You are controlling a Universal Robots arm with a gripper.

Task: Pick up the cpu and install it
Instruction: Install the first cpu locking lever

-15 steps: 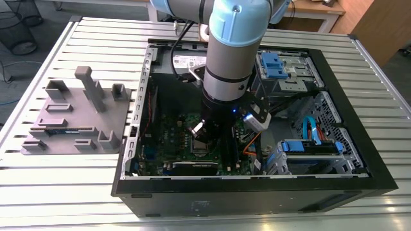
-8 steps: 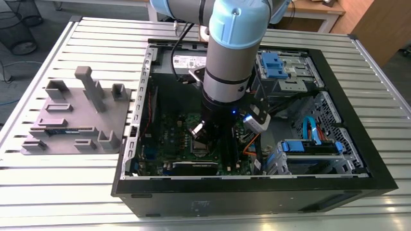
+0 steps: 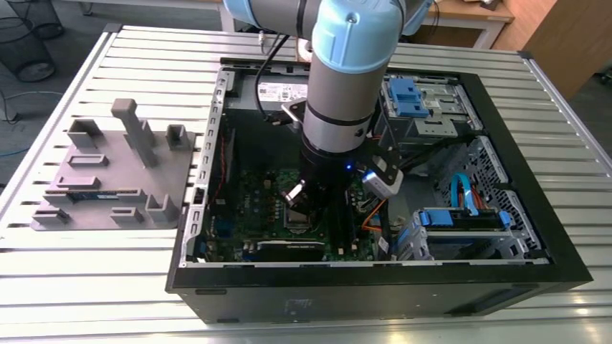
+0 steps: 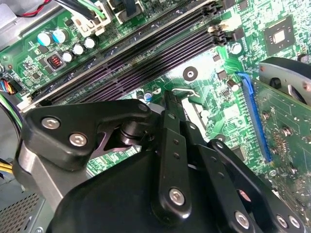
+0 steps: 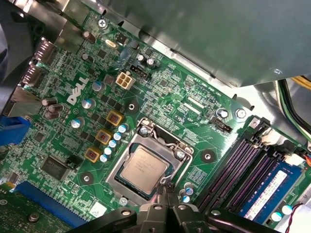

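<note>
The cpu, a flat silver square, lies in the socket on the green motherboard, with the metal socket frame around it. My gripper is shut with nothing in it. Its tips meet just beside the cpu's near corner, at the edge of the frame. In the second wrist view my gripper points down next to a thin wire lever of the socket. In the exterior view my gripper reaches down into the open computer case, low over the board.
Black memory slots run beside the socket, one holding a memory stick. A card with a fan and a blue slot sit close by. Drive cages and cables crowd the exterior view's right. A grey fixture plate lies outside the case.
</note>
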